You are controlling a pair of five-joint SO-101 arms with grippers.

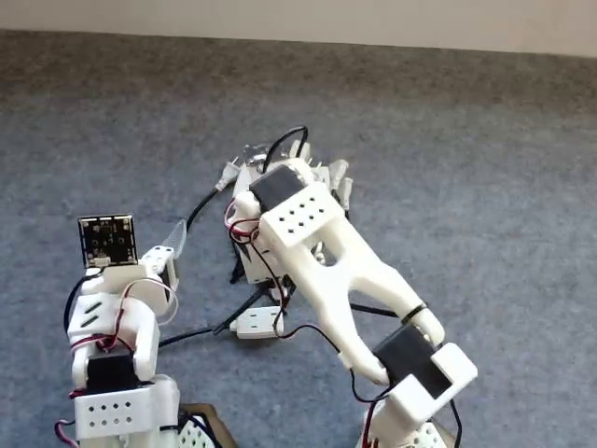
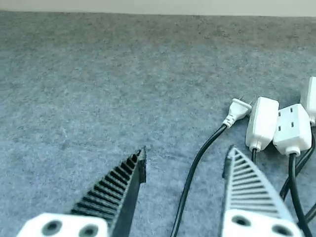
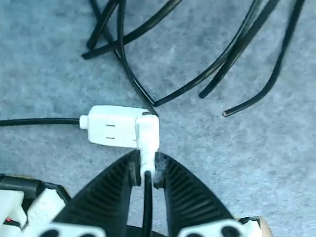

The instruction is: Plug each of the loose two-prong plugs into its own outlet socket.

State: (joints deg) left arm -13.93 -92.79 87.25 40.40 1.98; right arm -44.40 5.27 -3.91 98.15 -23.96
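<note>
Right wrist view first: the right gripper (image 3: 146,165) is clamped tight on a white plug (image 3: 147,138), with black fingers (image 3: 118,182) squeezing its neck from both sides. In the picture the plug overlaps the end of a white socket (image 3: 111,126). We can't tell how deep it's seated, if at all. A tangle of black cords (image 3: 120,29) lies on the carpet (image 3: 256,158) past it.

In the high view the right arm (image 1: 336,261) lies over that spot. What we get there is the socket (image 1: 256,322) poking out just below the centre of the frame, its cord running off toward the lower left.

The left wrist view gives us what the other two don't. There's a loose plug (image 2: 236,111) with both prongs bare, lying on the carpet just beside a row of spare sockets (image 2: 261,122). The left gripper (image 2: 186,158) is spread wide with nothing in it. It hangs over that plug's cord, apart from the plug itself.

From above, the loose plug (image 1: 229,173) is upper centre beside the socket cluster, well apart from the left arm (image 1: 112,327) at lower left.
</note>
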